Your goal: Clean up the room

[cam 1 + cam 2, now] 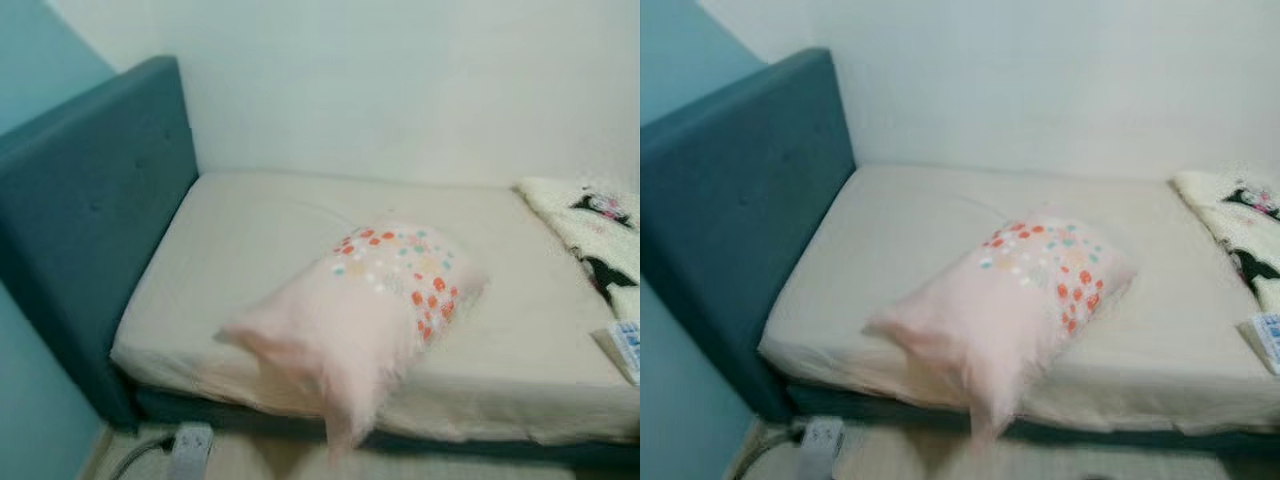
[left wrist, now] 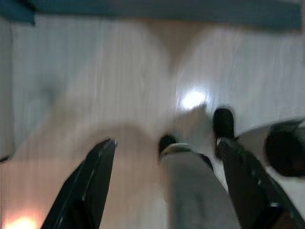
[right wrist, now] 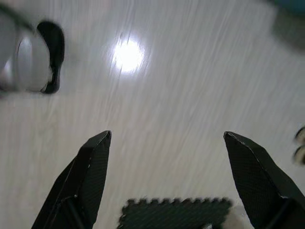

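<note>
The left pincer (image 2: 164,148) hangs over the pale floor (image 2: 95,71) with its fingers spread apart. The right pincer (image 3: 167,138) also hangs over the floor, fingers wide apart, above a dark foam mat (image 3: 171,212). On the bed (image 1: 250,240) a pink pillow (image 1: 360,300) with orange and teal dots lies blurred at the front edge of the mattress. A white blanket (image 1: 595,230) with black figures lies at the right. No writing can be read.

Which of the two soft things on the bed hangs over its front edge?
The pink pillow with coloured dots; the cartoon-print blanket lies at the right end.
</note>
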